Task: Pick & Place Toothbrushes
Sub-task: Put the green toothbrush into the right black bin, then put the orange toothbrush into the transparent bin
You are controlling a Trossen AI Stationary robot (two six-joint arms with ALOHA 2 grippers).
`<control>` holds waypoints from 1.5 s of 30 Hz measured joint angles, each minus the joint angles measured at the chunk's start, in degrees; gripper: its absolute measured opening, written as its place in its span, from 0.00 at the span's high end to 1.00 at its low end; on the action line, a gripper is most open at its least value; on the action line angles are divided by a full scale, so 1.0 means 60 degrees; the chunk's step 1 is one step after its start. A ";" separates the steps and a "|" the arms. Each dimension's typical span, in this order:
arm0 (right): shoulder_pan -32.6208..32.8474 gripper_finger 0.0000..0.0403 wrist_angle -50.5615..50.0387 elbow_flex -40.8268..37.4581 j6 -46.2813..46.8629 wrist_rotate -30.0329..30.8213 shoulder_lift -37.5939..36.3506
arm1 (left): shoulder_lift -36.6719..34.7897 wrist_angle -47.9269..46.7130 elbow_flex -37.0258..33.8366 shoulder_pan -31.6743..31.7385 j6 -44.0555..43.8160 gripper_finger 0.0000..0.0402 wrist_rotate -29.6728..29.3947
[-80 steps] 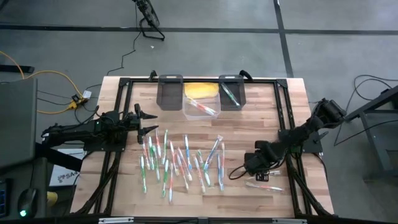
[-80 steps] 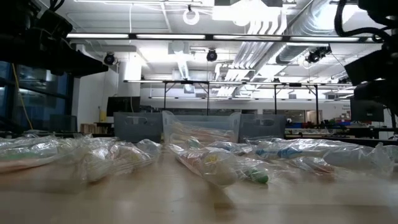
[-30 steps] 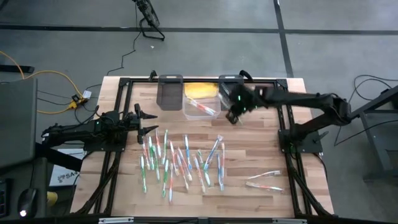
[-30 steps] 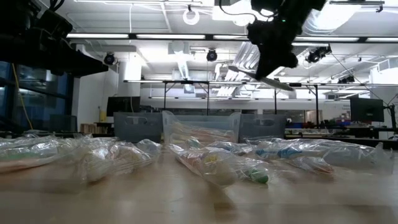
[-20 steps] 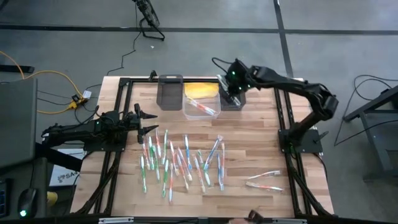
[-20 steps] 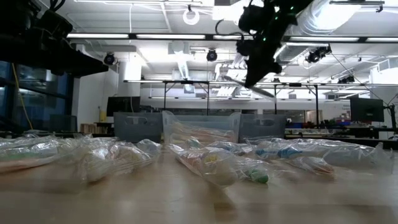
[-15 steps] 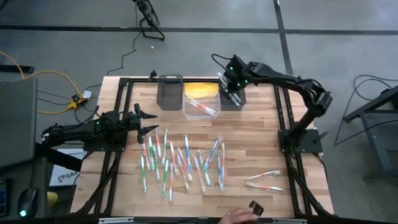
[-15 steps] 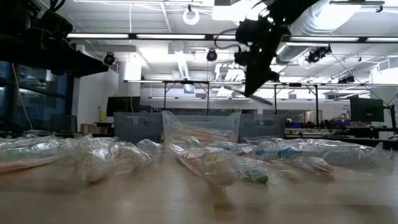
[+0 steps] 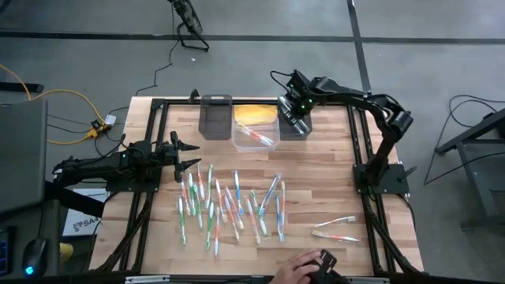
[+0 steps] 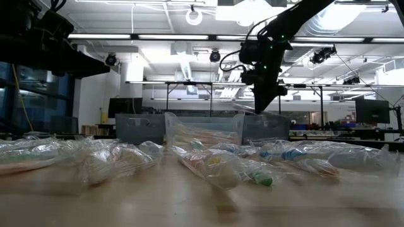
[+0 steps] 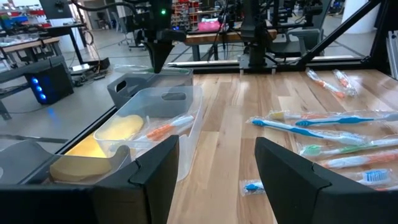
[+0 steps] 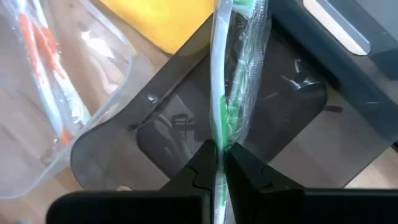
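Observation:
Several wrapped toothbrushes with green, blue, pink and white handles lie scattered on the middle of the table; they also show in the left wrist view and low view. Two more lie by the right edge. My right gripper hangs over the right dark bin and is shut on a green-and-white wrapped toothbrush. In the low view my right gripper points down. My left gripper waits open at the table's left, left of the pile. My right gripper pinches the wrapped green-and-white toothbrush between its two fingers, on the wrapped handle. It comes from above, pointing down. The toothbrush runs on past the fingertips, lifted clear over the floor of the right dark bin.
A clear bin with an orange toothbrush stands between the left dark bin and the right one, with a yellow thing behind it. A person's hand holds a dark object at the table's near edge. Black frame rails run along both sides.
My right gripper, carrying the toothbrush, has moved toward the far edge from the table's near right to above the right dark bin, and has risen. The toothbrush has tipped from near level toward the bin. A person's hand has come in at the near edge.

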 joint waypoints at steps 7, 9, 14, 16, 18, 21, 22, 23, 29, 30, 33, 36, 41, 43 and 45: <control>0.0004 0.88 -0.0022 0.0000 0.0023 0.0299 0.0007 | -0.0001 0.0000 0.0000 -0.0002 -0.0001 0.49 -0.0007; 0.0004 0.84 -0.0025 0.0000 0.0066 0.0310 0.0007 | -0.0003 0.0000 0.0000 0.0000 -0.0003 0.49 -0.0007; 0.0004 0.72 -0.0210 0.0000 0.0281 0.0432 0.0007 | -0.0002 0.0000 0.0000 -0.0003 -0.0003 0.49 -0.0007; 0.0004 0.68 -0.0451 0.0000 0.0357 0.0515 -0.0062 | -0.0002 0.0000 0.0000 -0.0002 -0.0003 0.49 -0.0007; 0.0004 0.66 -0.0723 0.0000 0.0547 0.0528 -0.0227 | -0.0001 0.0000 0.0000 -0.0001 -0.0003 0.49 -0.0007; 0.0134 0.64 -0.1385 0.0000 0.0848 0.0537 -0.0594 | -0.0003 0.0000 0.0003 0.0000 -0.0003 0.49 -0.0007; 0.0224 0.63 -0.1631 0.0000 0.0941 0.0558 -0.0724 | -0.0003 0.0000 0.0003 0.0000 -0.0003 0.49 -0.0007; 0.0329 0.63 -0.1859 0.0000 0.0991 0.0555 -0.0869 | -0.0001 0.0000 0.0000 -0.0001 0.0002 0.49 -0.0007; 0.1258 0.63 -0.2878 -0.0407 0.1024 0.0530 -0.1860 | -0.0003 0.0000 0.0003 0.0000 0.0008 0.49 -0.0007; 0.1480 0.63 -0.2931 -0.0595 0.1052 0.0530 -0.2095 | 0.0000 -0.0004 0.0003 -0.0003 0.0011 0.49 -0.0007; 0.2192 0.63 -0.3124 -0.1253 0.1341 0.0499 -0.2848 | -0.0003 -0.0002 0.0003 -0.0003 0.0015 0.49 -0.0007; 0.3066 0.63 -0.3192 -0.1893 0.1937 0.0487 -0.3519 | 0.0000 0.0000 0.0001 -0.0003 0.0018 0.49 -0.0007; 0.4629 0.63 -0.3154 -0.2790 0.3052 0.0490 -0.4434 | 0.0000 -0.0002 0.0000 -0.0001 0.0037 0.49 -0.0007; 0.5246 0.63 -0.3144 -0.3092 0.3504 0.0490 -0.4618 | -0.0003 -0.0004 0.0000 0.0000 0.0037 0.49 -0.0007; 0.5888 0.63 -0.3141 -0.3317 0.3908 0.0492 -0.4648 | -0.0003 0.0000 0.0000 -0.0003 0.0037 0.49 -0.0007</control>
